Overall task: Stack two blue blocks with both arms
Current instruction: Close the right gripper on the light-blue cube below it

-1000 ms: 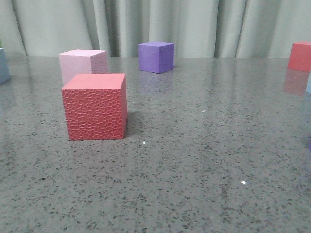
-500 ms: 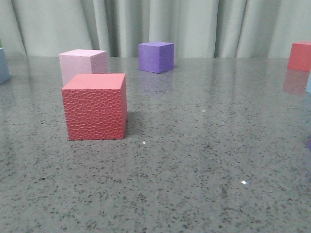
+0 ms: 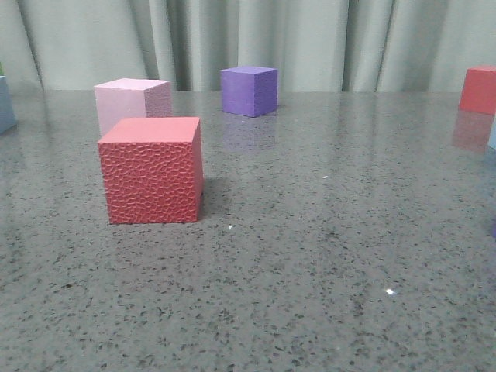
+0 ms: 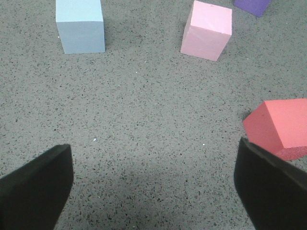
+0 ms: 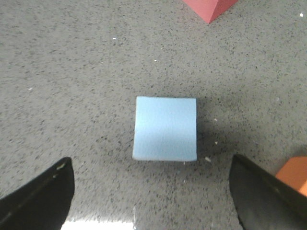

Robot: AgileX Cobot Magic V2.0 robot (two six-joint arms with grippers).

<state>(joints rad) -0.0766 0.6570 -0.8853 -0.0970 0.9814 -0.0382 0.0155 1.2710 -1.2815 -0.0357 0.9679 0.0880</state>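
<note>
The speckled grey tabletop [image 3: 310, 256] carries every block, and they lie scattered well apart from one another, which leaves either arm room to come down on one without knocking its neighbours. In the front view the red pebble-textured cube [image 3: 153, 170] stands nearest, with a pale pink cube [image 3: 132, 101] just behind it and a purple cube [image 3: 249, 91] farther back near the curtain; a smooth red block [image 3: 478, 89] sits at the far right edge.

The two blue blocks barely show in that view (only slivers at the left and right edges), so the wrist cameras tell more. The left hand [image 4: 153, 187] hangs above bare tabletop with its fingers spread wide and nothing between them; one blue block [image 4: 80, 25] rests flat on the tabletop ahead of it, well apart from the fingers. The right hand [image 5: 151, 196] is likewise spread wide and empty, and the other blue block [image 5: 165, 128] lies roughly centred between the lines of its two fingers, a little ahead of their tips, apparently lined up for a descent and grasp. No block is lifted, so stacking has not begun.
</note>
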